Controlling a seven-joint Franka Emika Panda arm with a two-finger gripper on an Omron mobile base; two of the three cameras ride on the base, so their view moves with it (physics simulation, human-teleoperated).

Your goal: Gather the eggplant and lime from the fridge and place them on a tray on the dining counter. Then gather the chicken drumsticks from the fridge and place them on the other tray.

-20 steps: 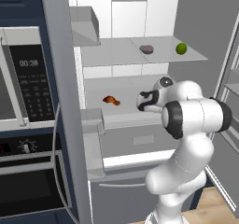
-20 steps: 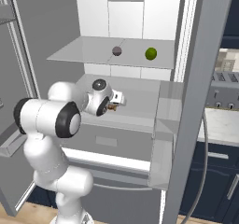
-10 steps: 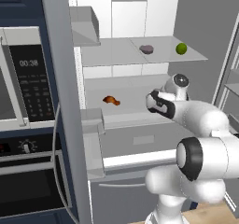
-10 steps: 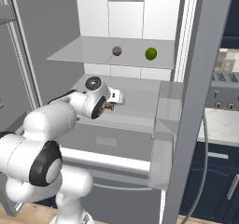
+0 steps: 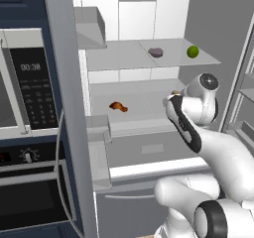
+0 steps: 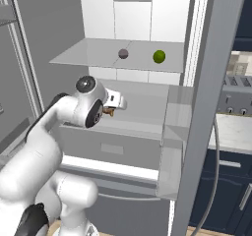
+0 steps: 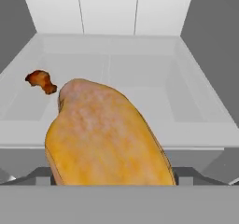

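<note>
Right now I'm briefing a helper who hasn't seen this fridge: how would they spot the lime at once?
Look into the open fridge and find the upper glass shelf. Two small things sit toward its right end; the lime is the one farther right, beside a dull purple eggplant. It is the bright green round one.
</note>
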